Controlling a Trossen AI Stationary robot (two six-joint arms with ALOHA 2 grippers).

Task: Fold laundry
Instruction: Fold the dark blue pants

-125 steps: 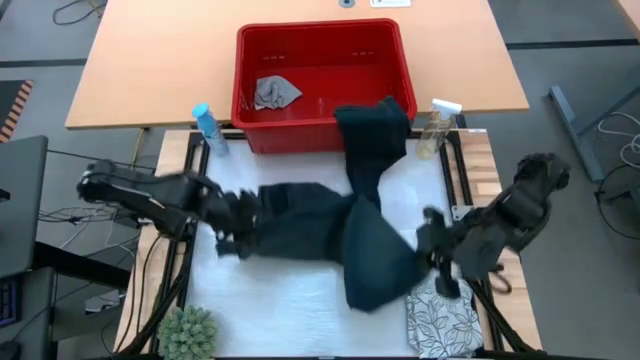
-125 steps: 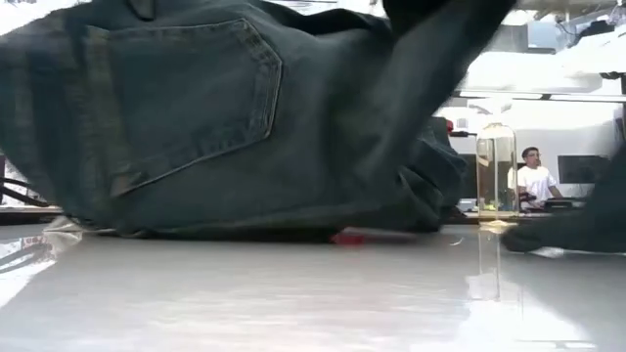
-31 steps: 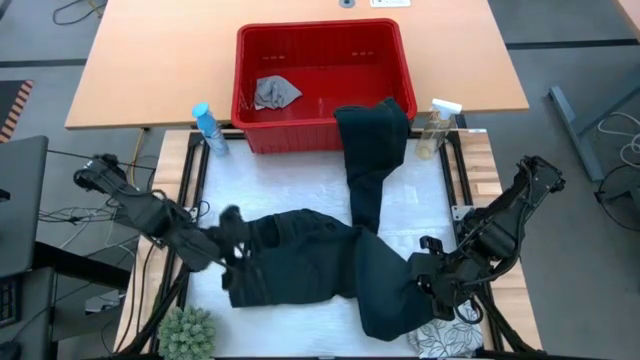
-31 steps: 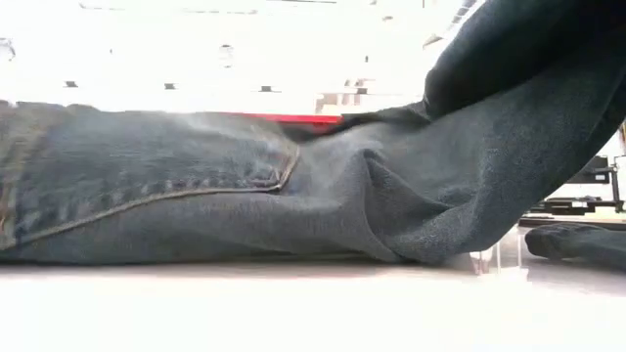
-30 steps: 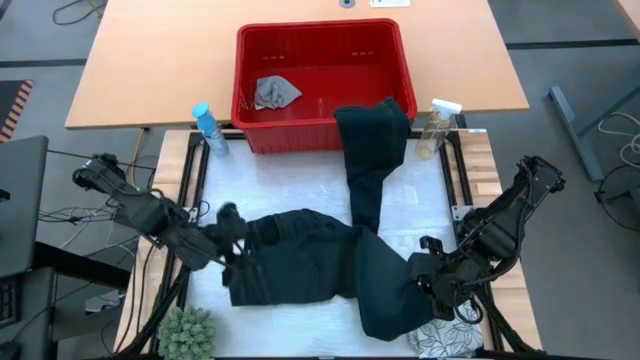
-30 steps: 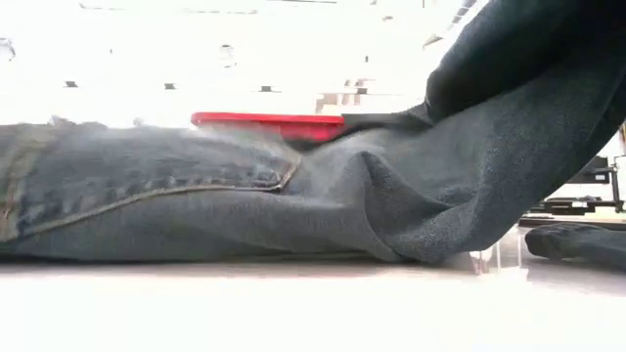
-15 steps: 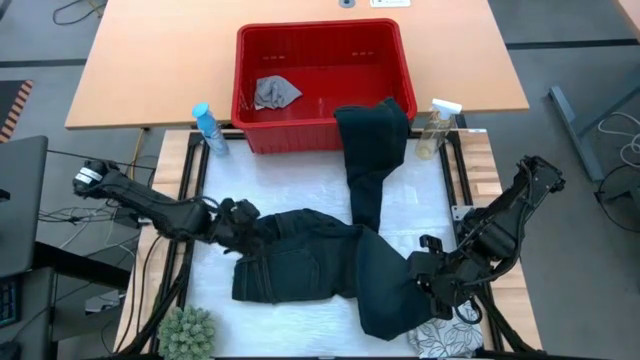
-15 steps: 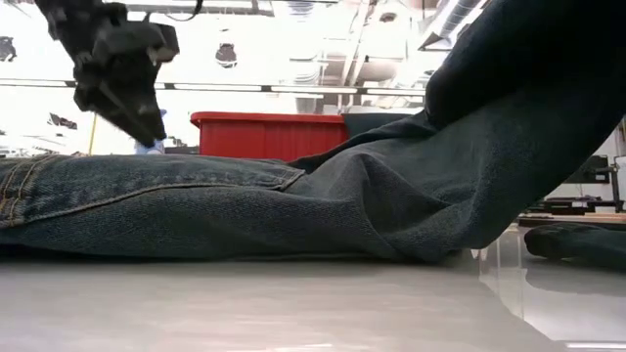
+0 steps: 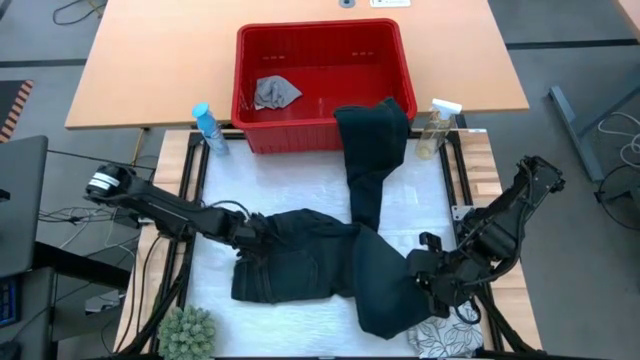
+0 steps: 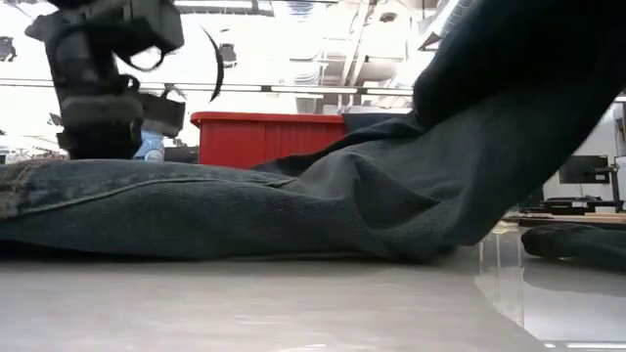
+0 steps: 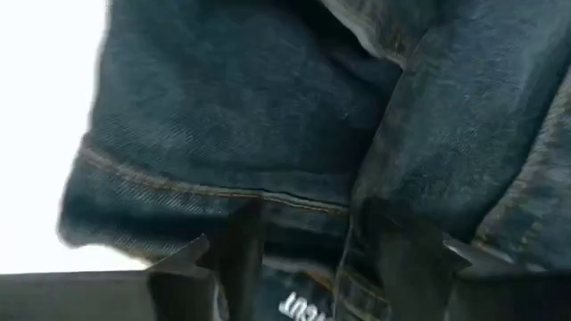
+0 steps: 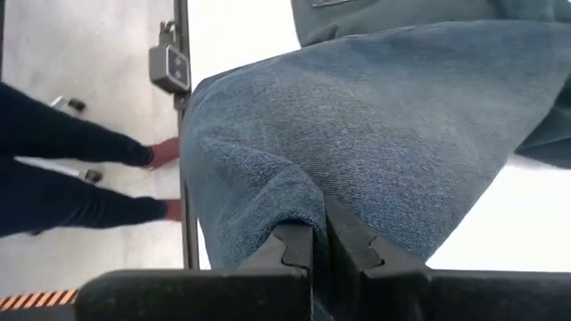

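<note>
Two dark arms work one pair of dark blue-black denim jeans (image 9: 320, 265) spread across the white worktop (image 9: 300, 185), one leg trailing up over the rim of the red plastic basket (image 9: 322, 45). At left, the left gripper (image 9: 255, 238) sits low on the waistband, jaws spread wide astride the seam and not yet clamped. At right, the right gripper (image 9: 425, 285) has its jaws pinched tight on a fold of the other leg. Closing over thick seams could give a shallow bite that slips; any pull risks snagging the leg draped on the basket.
</note>
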